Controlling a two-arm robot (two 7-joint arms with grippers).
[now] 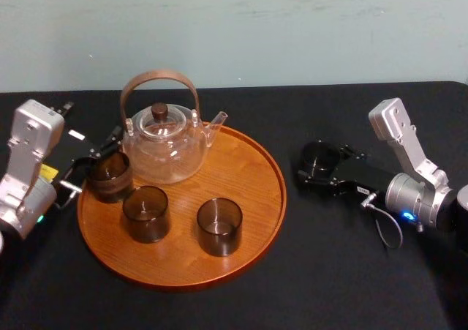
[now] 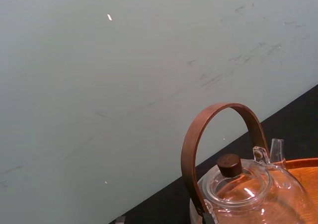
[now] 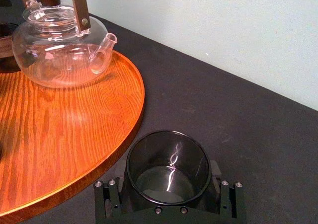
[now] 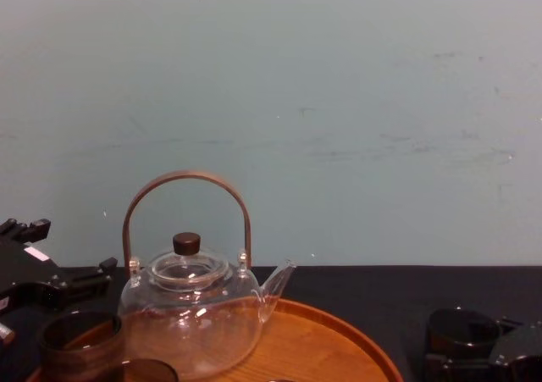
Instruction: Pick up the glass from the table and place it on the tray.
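Note:
A dark smoky glass (image 1: pixel 319 156) stands just right of the round wooden tray (image 1: pixel 248 176), low over the black table. My right gripper (image 1: pixel 316 166) is open around it. In the right wrist view the glass (image 3: pixel 167 159) sits snugly between the black fingers (image 3: pixel 112 196), a short gap from the tray's rim (image 3: pixel 134 119). The chest view shows this glass (image 4: pixel 461 331) at lower right. My left gripper (image 1: pixel 89 165) rests at the tray's left edge, beside another dark glass (image 1: pixel 110 175).
A clear glass teapot (image 1: pixel 164 143) with a brown arched handle stands at the back of the tray. Two more dark glasses (image 1: pixel 146 213) (image 1: pixel 219 226) stand near the tray's front. Bare wood lies on the tray's right side. A pale wall rises behind the table.

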